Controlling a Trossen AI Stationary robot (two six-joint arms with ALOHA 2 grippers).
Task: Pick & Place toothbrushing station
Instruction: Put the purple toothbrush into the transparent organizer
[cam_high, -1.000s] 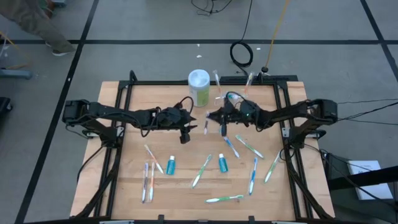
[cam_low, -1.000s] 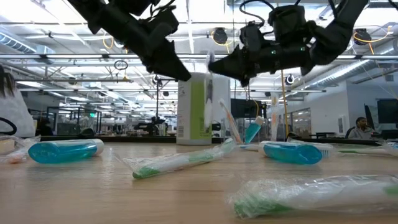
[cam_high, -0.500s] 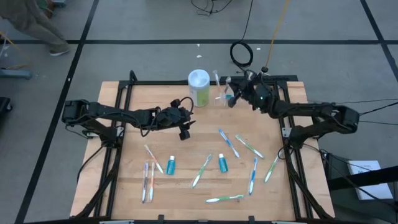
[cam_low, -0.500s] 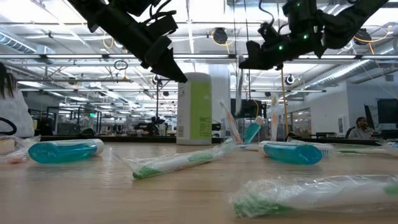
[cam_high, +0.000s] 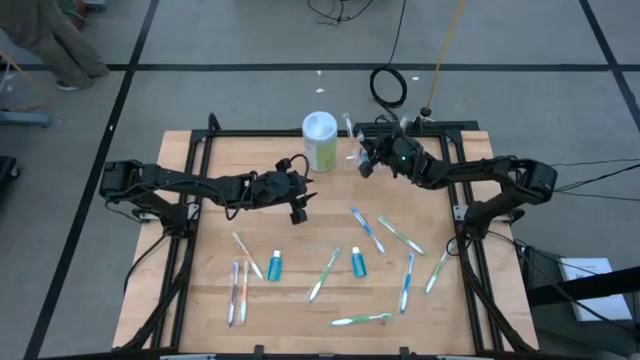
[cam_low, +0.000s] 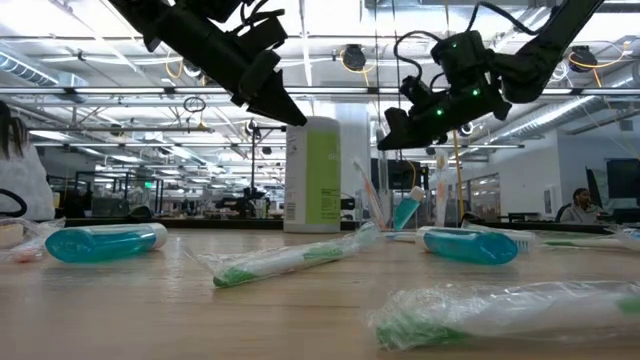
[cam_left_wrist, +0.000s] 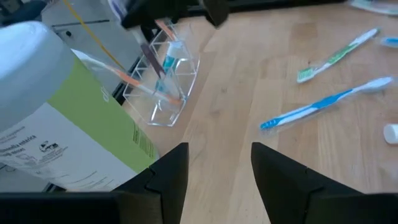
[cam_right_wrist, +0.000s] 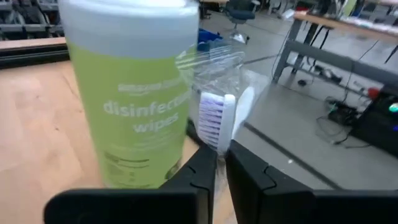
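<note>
The toothbrushing station (cam_left_wrist: 163, 84) is a clear slotted holder at the table's far edge, beside a wipes canister (cam_high: 320, 140). It holds some toothbrushes and a blue tube. My right gripper (cam_high: 362, 166) hangs just over the station (cam_high: 357, 154), shut on a wrapped toothbrush with purple bristles (cam_right_wrist: 212, 118). My left gripper (cam_high: 298, 208) hovers open above the table's middle and holds nothing; its fingers (cam_left_wrist: 168, 171) point toward the station. My right gripper pinches the wrapped toothbrush between its two fingers, just under the head (cam_right_wrist: 216, 148). The fingers come nearly level from the table's right and lie across the brush. The head stands above the fingers, and the handle (cam_left_wrist: 152, 59) slants down into the station. Whether it rests there I cannot tell.
Several wrapped toothbrushes (cam_high: 368, 229) lie scattered over the near half of the table, with two blue tubes (cam_high: 274, 265) (cam_high: 357, 262) among them. The tall wipes canister stands close to the left of the station. A black frame (cam_high: 300, 133) runs around the table.
My right gripper has carried the toothbrush from above the table's middle toward the far edge, to the station. It has turned while staying nearly level. The brush has gone along, lifted clear of the table. My left gripper has stayed in place.
</note>
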